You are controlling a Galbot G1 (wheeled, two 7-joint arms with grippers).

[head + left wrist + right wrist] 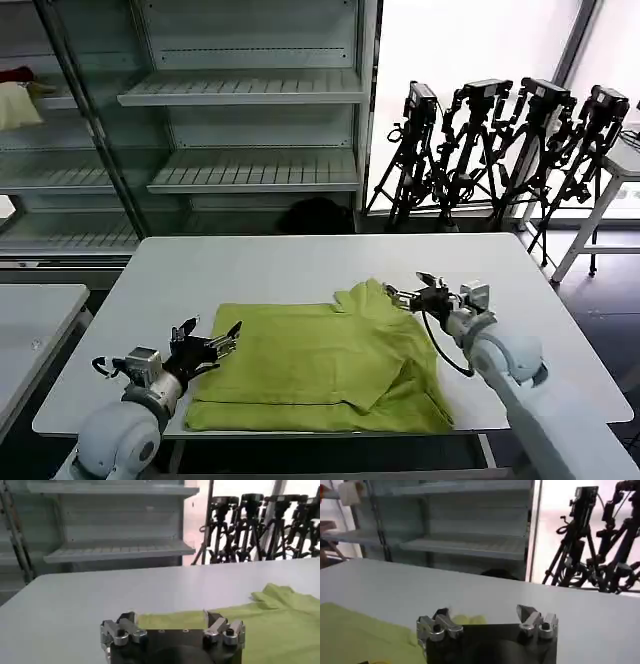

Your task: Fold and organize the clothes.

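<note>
- Where the white desk (300, 262) fills the middle of the head view, a lime yellow-green T-shirt (320, 360) lies on its near half, reaching almost to the front edge.
- The shirt is partly folded: its main body lies flat, while the part towards the desk's right edge is doubled over in rumpled layers, with a bunched peak pointing at the far edge.
- The left gripper (213, 339) hovers at the shirt's left border, near the desk's front left corner; its fingers are spread apart and pinch nothing.
- In the left wrist view, the left gripper (170, 621) shows both fingers wide apart, with green cloth just beyond.
- The right gripper (414, 291) sits by the bunched peak, towards the desk's right edge; its fingers are spread and empty.
- The right wrist view confirms the right gripper (482, 615) spread, with the shirt (360, 635) beside it.
- Behind the desk stand metal shelves (240, 90) and a row of black tripods (500, 140).
</note>
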